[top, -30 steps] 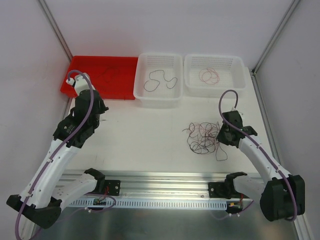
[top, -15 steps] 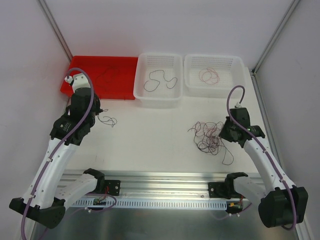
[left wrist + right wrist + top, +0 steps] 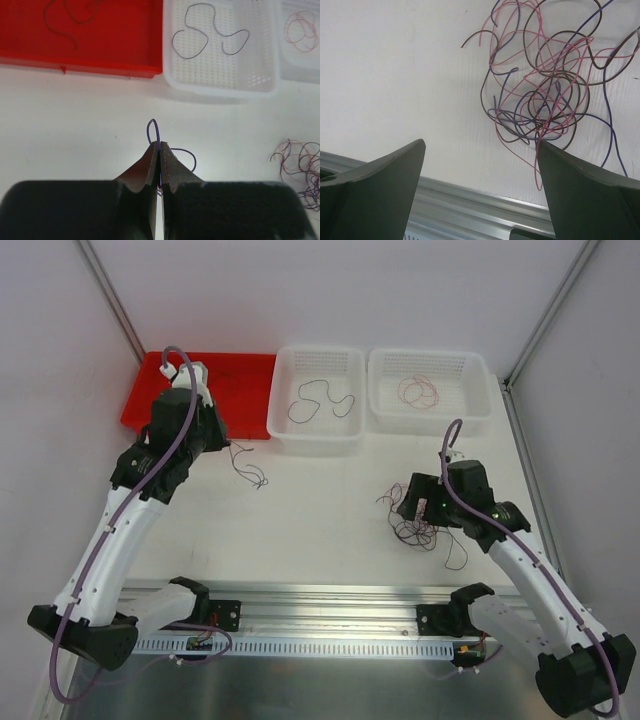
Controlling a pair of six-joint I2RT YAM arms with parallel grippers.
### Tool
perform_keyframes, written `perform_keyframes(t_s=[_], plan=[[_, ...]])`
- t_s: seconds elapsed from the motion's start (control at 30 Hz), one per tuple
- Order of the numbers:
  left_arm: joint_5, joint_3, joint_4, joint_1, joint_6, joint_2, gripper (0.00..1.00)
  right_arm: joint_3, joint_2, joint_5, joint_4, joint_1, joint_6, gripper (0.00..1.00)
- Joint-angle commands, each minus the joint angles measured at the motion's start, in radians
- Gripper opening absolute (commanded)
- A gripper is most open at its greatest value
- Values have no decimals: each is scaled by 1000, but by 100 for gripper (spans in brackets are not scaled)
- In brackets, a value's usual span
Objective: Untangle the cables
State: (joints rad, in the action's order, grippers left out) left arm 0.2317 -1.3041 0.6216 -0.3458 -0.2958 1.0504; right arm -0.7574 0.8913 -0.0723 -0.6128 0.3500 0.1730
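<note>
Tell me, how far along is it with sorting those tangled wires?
Done: a few wires lie in the red tray and two white baskets. In hand: the left jaws, shut, pinch one purple wire. Left: the tangle on the table, by the open right jaws.

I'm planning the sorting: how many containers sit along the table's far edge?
3: a red tray on the left, a white basket in the middle, another white basket on the right.
</note>
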Motion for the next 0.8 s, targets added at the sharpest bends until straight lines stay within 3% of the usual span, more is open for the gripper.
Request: perform_keyframes(t_s=[0.0, 0.3, 0.63, 0.67, 0.7, 0.73, 0.77], plan=[[-129, -116, -109, 4, 11, 75, 0, -31, -78, -1, -25, 29, -29, 97], [-227, -461, -230, 4, 6, 390, 0, 27, -224, -1, -38, 66, 17, 97], [-298, -817, -339, 2, -42, 837, 0, 75, -255, -1, -39, 72, 16, 97], [-302, -866, -344, 2, -40, 871, 2, 76, -250, 0, -38, 72, 14, 97], [-305, -888, -349, 2, -39, 904, 12, 79, -249, 3, -36, 72, 13, 97], [-305, -905, -349, 4, -28, 933, 35, 81, -246, 5, -33, 73, 13, 97], [-298, -928, -349, 2, -19, 979, 49, 84, -239, 8, -33, 72, 13, 97]])
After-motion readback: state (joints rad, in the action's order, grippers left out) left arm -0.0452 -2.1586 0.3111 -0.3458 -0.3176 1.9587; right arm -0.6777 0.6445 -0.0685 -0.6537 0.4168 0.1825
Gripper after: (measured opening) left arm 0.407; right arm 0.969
